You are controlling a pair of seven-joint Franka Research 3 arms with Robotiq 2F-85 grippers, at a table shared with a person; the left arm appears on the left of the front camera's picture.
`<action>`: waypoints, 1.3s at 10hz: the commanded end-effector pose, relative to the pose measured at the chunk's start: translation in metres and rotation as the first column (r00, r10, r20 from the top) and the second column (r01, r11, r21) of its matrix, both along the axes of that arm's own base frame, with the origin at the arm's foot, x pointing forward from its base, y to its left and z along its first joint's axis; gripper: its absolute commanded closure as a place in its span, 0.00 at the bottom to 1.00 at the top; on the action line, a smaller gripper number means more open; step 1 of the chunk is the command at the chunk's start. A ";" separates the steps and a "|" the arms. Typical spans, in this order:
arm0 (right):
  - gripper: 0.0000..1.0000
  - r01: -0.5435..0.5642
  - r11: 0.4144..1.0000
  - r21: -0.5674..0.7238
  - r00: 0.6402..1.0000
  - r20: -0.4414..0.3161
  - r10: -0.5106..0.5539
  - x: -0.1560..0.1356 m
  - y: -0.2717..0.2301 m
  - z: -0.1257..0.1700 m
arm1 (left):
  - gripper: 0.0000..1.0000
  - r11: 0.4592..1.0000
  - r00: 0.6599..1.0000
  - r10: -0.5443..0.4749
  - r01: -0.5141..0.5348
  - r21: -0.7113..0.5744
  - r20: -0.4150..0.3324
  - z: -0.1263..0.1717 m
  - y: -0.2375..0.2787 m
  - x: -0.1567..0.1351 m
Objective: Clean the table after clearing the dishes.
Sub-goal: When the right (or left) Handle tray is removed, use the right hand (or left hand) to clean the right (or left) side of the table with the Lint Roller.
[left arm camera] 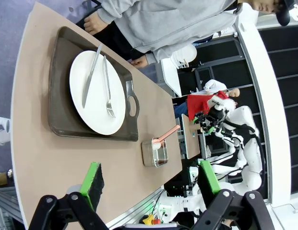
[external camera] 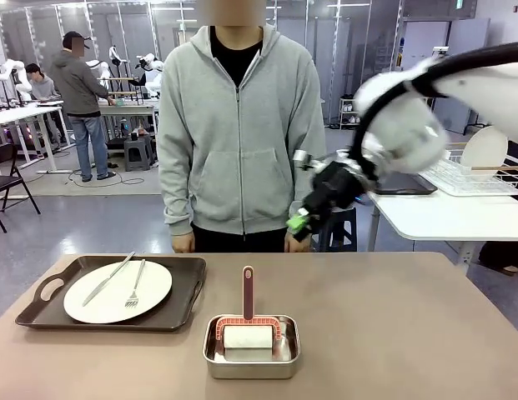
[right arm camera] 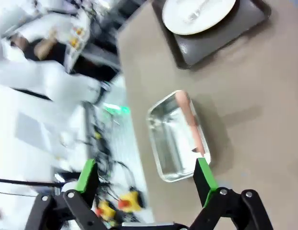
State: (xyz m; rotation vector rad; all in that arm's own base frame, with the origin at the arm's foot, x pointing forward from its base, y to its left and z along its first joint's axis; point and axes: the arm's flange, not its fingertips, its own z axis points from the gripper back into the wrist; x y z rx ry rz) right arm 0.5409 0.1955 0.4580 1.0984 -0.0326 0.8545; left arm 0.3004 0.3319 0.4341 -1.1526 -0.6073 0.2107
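Note:
The tan table (external camera: 409, 333) carries a dark handled tray (external camera: 42, 292) at its left with a round white plate (external camera: 158, 287). A silver knife (external camera: 108, 279) and fork (external camera: 136, 287) lie on the plate. My right gripper (external camera: 302, 218) hangs open and empty high above the table, well short of the far edge. In the right wrist view, my right gripper (right arm camera: 145, 179) stands open above the table (right arm camera: 264, 120), with the tray (right arm camera: 211, 43) and plate (right arm camera: 196, 12) farther off. My left gripper (left arm camera: 151, 184) is open and empty, off to the side of the tray (left arm camera: 60, 96) and plate (left arm camera: 98, 96).
A small steel pan (external camera: 250, 350) holding a white pad with a pink handle (external camera: 248, 292) sits at the front middle; the same pan (left arm camera: 153, 153) (right arm camera: 180, 136) appears in both wrist views. A person in a grey hoodie (external camera: 238, 125) stands at the far edge. A white side table (external camera: 442, 212) stands at the right.

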 end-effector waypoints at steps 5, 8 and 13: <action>0.00 0.411 0.841 0.352 0.901 -0.295 -0.318 -0.081 -0.264 -0.059 | 0.00 1.000 1.000 -0.012 0.012 0.004 0.002 0.004 0.002 -0.004; 0.00 0.543 0.814 0.205 0.830 -0.280 -0.483 -0.118 -0.376 -0.060 | 0.00 1.000 1.000 -0.012 0.012 0.004 0.002 0.004 0.002 -0.004; 0.00 0.720 0.677 0.151 0.684 -0.321 -0.655 -0.162 -0.444 -0.047 | 0.00 1.000 1.000 -0.012 0.012 0.004 0.002 0.004 0.002 -0.004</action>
